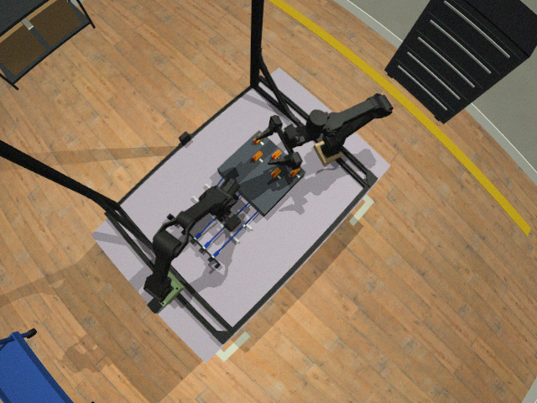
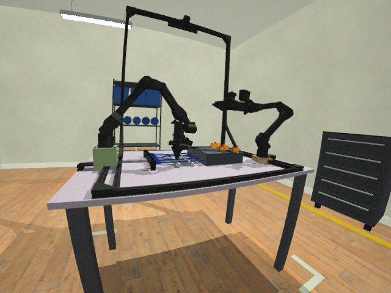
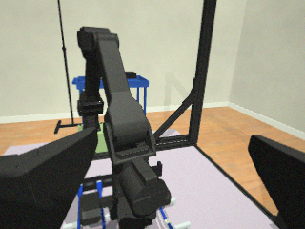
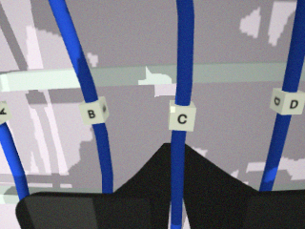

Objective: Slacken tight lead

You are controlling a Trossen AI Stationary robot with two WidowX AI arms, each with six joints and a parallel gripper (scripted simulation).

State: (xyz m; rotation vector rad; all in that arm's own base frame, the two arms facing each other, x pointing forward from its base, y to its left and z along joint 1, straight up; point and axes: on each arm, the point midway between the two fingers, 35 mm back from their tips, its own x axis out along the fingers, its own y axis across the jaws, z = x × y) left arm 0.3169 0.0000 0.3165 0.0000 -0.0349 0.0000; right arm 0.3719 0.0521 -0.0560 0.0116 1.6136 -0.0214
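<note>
Several blue leads (image 1: 225, 234) run across the table into a dark board (image 1: 260, 173) that carries several orange handles (image 1: 275, 172). In the right wrist view the leads carry letter tags B (image 4: 92, 114), C (image 4: 182, 119) and D (image 4: 288, 102). My right gripper (image 4: 173, 150) (image 1: 232, 223) is shut on lead C just below its tag, low over the leads. My left gripper (image 1: 277, 143) (image 2: 220, 104) is open and empty, held high above the handle board. All the handles lie down on the board (image 2: 224, 146).
A black frame (image 1: 256, 43) with tall posts rings the table. A dark rail (image 2: 149, 159) holds the leads' near ends. A black drawer cabinet (image 2: 350, 176) stands off to the right. A shelf (image 2: 138, 119) stands behind the table.
</note>
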